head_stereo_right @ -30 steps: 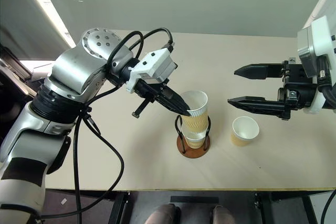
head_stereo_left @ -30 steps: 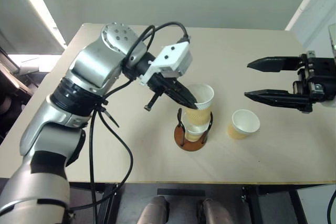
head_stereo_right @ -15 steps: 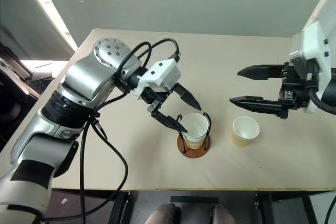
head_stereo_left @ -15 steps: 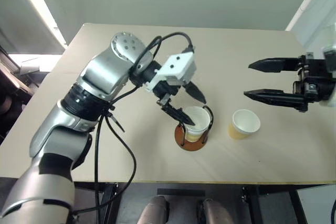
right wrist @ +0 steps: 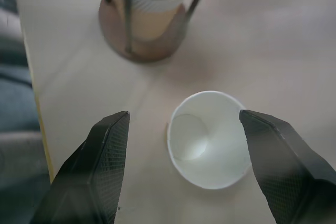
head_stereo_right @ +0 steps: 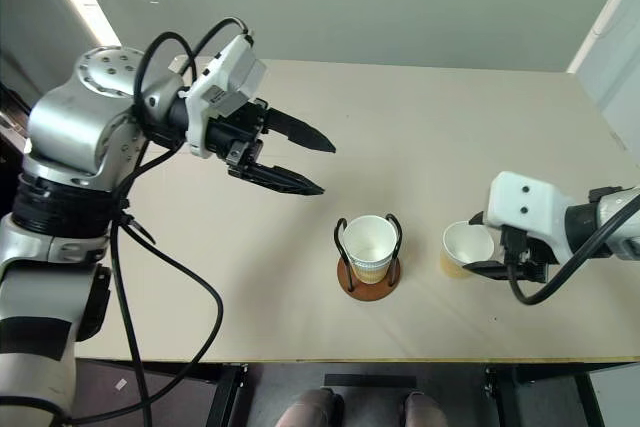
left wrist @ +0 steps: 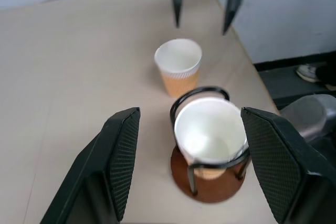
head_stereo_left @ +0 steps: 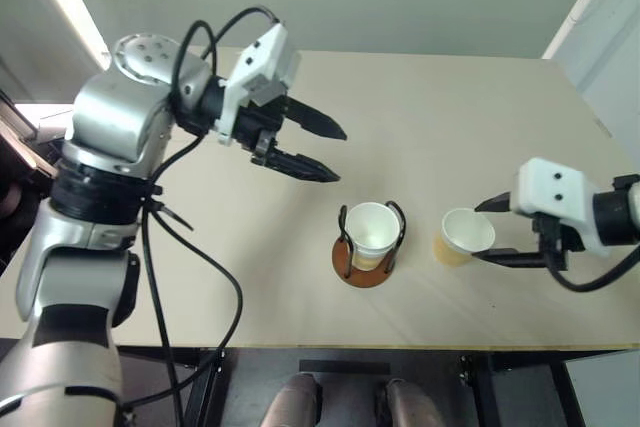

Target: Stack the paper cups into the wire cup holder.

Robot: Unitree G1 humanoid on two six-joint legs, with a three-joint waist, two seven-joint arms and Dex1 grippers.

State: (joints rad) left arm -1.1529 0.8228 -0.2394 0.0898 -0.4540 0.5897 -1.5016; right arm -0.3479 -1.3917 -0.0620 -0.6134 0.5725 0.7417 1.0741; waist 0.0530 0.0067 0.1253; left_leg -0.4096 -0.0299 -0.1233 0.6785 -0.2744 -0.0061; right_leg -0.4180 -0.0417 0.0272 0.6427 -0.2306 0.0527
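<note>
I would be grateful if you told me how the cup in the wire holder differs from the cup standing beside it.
The cup in the holder sits nested on another cup, ringed by the wire holder; the loose cup stands alone on the table. The right gripper straddles the loose cup, open; none is near the held one. Both upright, tan, white inside.

I see bare table (head_stereo_left: 450,127) all round the wire cup holder (head_stereo_left: 367,265); the loose cup (head_stereo_left: 462,236) stands just beside it, apart.
</note>
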